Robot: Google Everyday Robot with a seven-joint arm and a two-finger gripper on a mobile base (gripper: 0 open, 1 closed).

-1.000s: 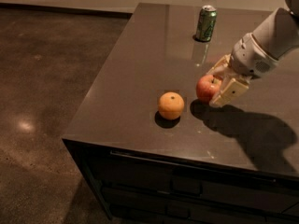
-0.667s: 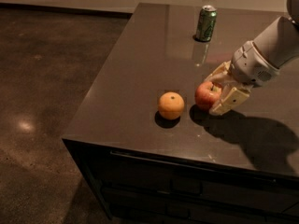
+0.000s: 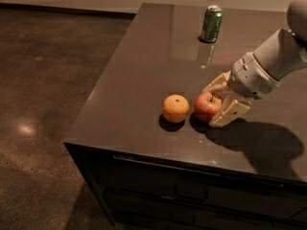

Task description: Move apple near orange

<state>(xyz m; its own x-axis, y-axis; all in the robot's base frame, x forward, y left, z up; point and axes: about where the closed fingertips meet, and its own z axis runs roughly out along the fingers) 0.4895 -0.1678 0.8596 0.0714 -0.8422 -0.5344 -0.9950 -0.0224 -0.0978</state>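
Fronting the view, below the bench's (image 3: 144, 61) near edge: dark drawer fronts (image 3: 192, 195).

On the dark top, toward the front: one orange (image 3: 175, 108), round, dark stem dot uppermost, standing free.

Just beside it on the right, across a slim gap: one apple (image 3: 207, 107), red with yellowish patches, resting on the bench.

One tool (image 3: 216, 105), low over the top, its two tan fingers (image 3: 229, 115) opening around the apple, one on the near side and one on the far side.

One arm (image 3: 273, 56), pale grey, entering from the right edge and slanting down and leftward to the tool, wrist close above the bench.

Farther back, well apart from the fruit: one green can (image 3: 211, 24), upright.
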